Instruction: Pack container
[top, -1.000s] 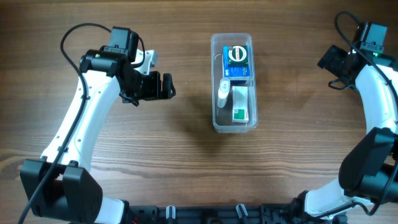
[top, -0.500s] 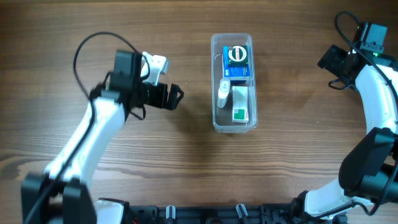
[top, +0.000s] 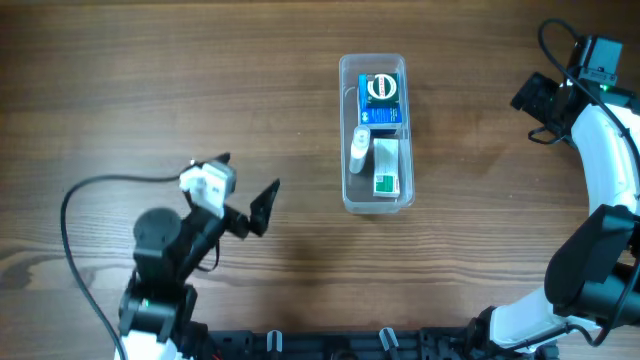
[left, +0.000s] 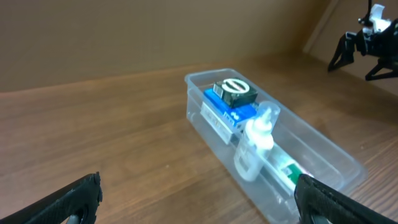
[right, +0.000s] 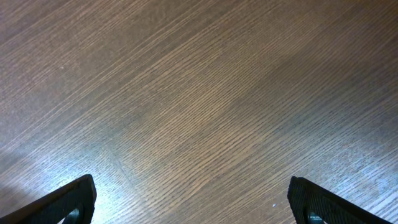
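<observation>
The container (top: 345, 130) is a long clear plastic bin at the middle of the table. It holds a blue box (top: 381, 97) with a round black-and-white label, a small clear spray bottle (top: 358, 148) and a green-and-white box (top: 386, 167). The left wrist view shows the container (left: 323, 149), the blue box (left: 231, 99) and the bottle (left: 255, 140). My left gripper (top: 255, 208) is open and empty, left of the container and apart from it; its jaws (left: 199, 198) frame bare table. My right gripper (top: 530, 100) is open and empty at the far right, over bare wood (right: 193, 199).
The table is brown wood (top: 150, 60). The right arm's white links (top: 605, 150) run along the right edge. The left arm's base and black cable (top: 100, 190) sit at the lower left.
My left arm has pulled back from the upper left toward the front-left of the table, away from the container, gripper empty. The right arm and the container's contents have not moved.
</observation>
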